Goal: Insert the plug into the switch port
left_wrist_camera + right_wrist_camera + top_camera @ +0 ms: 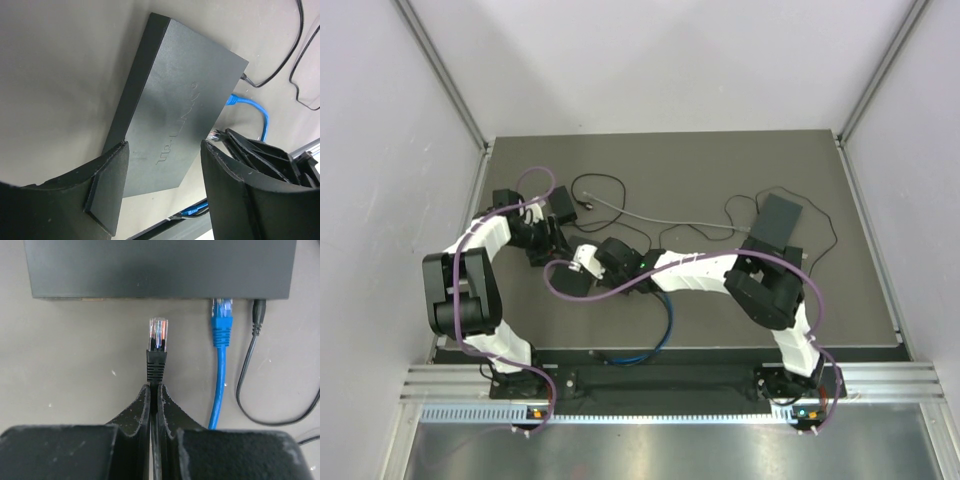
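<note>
1. Desk (pixel 700 170): dark mat with loose black leads trailing across it. A flat dark box (pixel 780 222) lies toward the right side.
2. Left arm (pixel 470 290) reaches forward on the left. Right arm (pixel 700 272) stretches across toward it, so both wrists meet left of centre.
3. Switch (pixel 175 115): flat black box lying on the desk, top face up with embossed lettering. In the right wrist view its port edge (pixel 160 265) runs across the top of the frame.
4. Left claw (pixel 165 145): fingers wide apart and straddling the near end of the switch, one pad above each long side. It hovers over the switch.
5. Right claw (pixel 154 387): fingers together, pinched on the black boot and cable just behind the plug.
6. Blue cable (pixel 220 355): already seated in a port, right of the plug's line.
7. Black power lead (pixel 250 370): plugged into the switch just right of the blue cable, then curls away over the desk.
8. Plug (pixel 158 334): clear connector sticking out past the right claw's fingertips. It points at the port edge, near it but not touching and not inserted, left of the blue cable.
</note>
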